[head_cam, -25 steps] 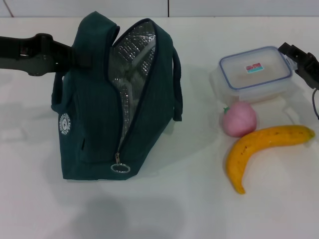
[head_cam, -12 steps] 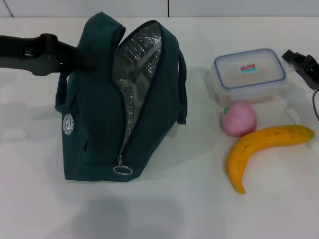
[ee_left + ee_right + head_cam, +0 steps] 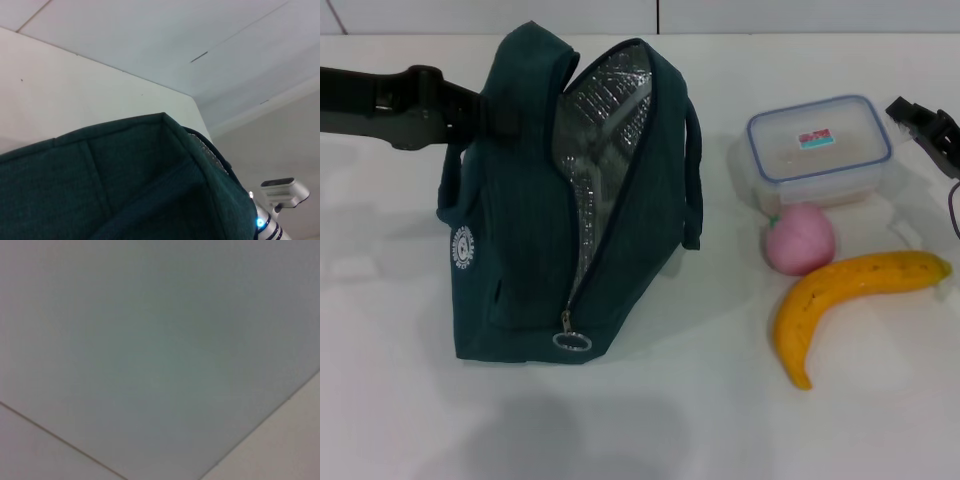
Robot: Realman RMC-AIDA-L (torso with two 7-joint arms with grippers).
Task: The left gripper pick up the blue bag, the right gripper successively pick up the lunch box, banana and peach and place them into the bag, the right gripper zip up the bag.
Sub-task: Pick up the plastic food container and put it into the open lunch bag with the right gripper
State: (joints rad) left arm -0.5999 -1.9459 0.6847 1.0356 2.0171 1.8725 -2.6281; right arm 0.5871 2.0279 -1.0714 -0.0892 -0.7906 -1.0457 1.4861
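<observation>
While its zipper gapes to bare the silver lining, the bag (image 3: 535, 235) stands upright on the left half of the worktop (image 3: 650, 420), ring pull (image 3: 572, 341) hanging low at the near end of the opening and a round white logo (image 3: 464, 248) showing on its left face. One loop handle (image 3: 692, 175) droops down its right side. The left gripper (image 3: 475, 110) reaches in from the left edge and meets the bag's upper far-left corner; its fingers are clamped on the fabric. The left wrist view shows the bag's dark cloth (image 3: 120, 185) close up.

The box (image 3: 818, 148) sits towards the far right of the worktop, lid on. Just in front of it lies the peach (image 3: 801, 238), and the banana (image 3: 845, 298) curves nearer the front, its upper side close against the peach.

The right gripper (image 3: 926, 130) shows at the right edge, at the box's far-right corner; its fingers cannot be made out.
</observation>
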